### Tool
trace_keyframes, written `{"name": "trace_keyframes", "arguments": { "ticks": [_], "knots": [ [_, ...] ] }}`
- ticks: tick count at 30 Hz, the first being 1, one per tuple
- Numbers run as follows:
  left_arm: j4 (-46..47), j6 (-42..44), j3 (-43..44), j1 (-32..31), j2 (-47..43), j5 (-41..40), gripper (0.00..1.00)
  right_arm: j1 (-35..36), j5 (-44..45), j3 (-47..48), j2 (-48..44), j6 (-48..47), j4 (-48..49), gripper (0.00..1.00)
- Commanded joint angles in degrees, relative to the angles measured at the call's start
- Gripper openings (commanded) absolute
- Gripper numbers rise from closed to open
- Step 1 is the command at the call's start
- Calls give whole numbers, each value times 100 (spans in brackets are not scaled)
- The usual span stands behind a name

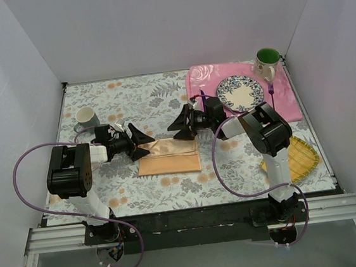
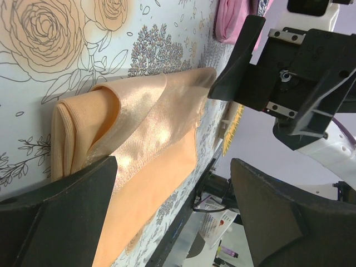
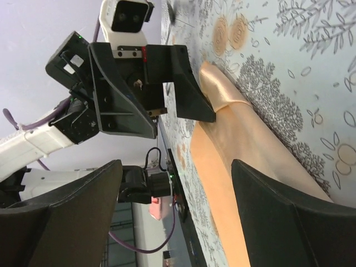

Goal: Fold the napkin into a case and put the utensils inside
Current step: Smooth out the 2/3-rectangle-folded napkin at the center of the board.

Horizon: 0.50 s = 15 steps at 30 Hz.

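The peach-orange napkin lies folded into a narrow rectangle on the floral tablecloth, its far layer puffed up. It also shows in the left wrist view and the right wrist view. My left gripper is open and empty at the napkin's far left corner. My right gripper is open and empty just above the napkin's far right edge. The purple fork lies on the pink placemat right of the plate. A dark purple knife shows left of the plate, partly hidden by my right arm.
A patterned plate and a green mug sit on the placemat. A grey-green cup stands at the left. A yellow ribbed mat lies at the right near edge. White walls enclose the table.
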Motion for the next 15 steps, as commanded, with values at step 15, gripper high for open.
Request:
{"name": "trace_keyframes", "arguments": {
  "ticks": [15],
  "knots": [
    [-735, 329, -291, 64, 232, -728, 85, -425, -232, -262, 720, 320, 474, 88]
  ]
}}
